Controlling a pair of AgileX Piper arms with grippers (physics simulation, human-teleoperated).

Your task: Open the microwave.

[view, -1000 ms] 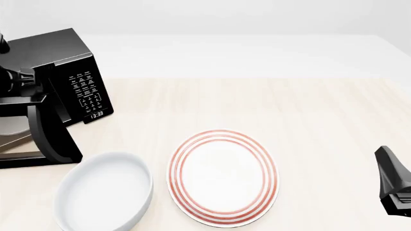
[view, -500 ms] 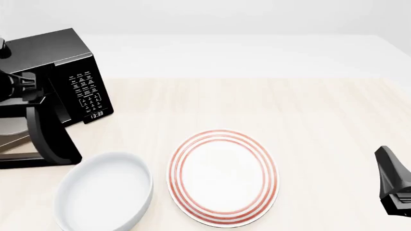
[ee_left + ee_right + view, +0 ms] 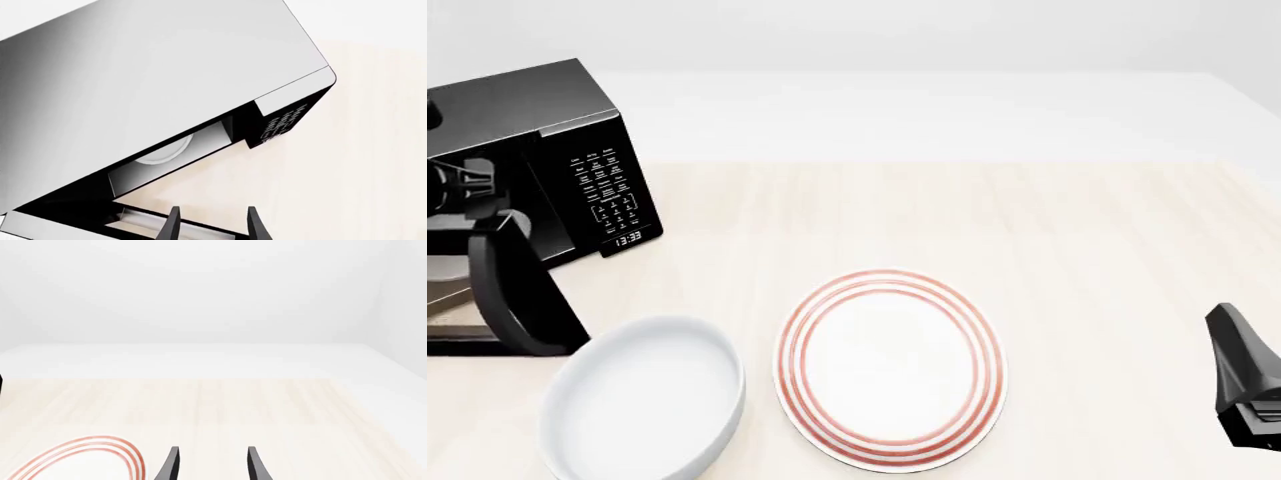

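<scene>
The microwave [image 3: 554,150] stands at the tabletop's [image 3: 1068,230] far left, door [image 3: 514,290] swung open. Just beside the door's edge sits a white bowl [image 3: 641,400], a red-ringed plate [image 3: 890,368] next to it. Left gripper [image 3: 212,225] and right gripper [image 3: 212,465] both gape, holding nothing.

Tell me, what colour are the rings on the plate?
Red rings on a white plate, clearest in the front view.

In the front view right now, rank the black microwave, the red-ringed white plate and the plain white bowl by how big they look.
1. Black box-shaped microwave, partly cut off at the frame's edge.
2 and 3. Red-ringed white plate and plain white bowl look about alike, so no ranking.
</scene>
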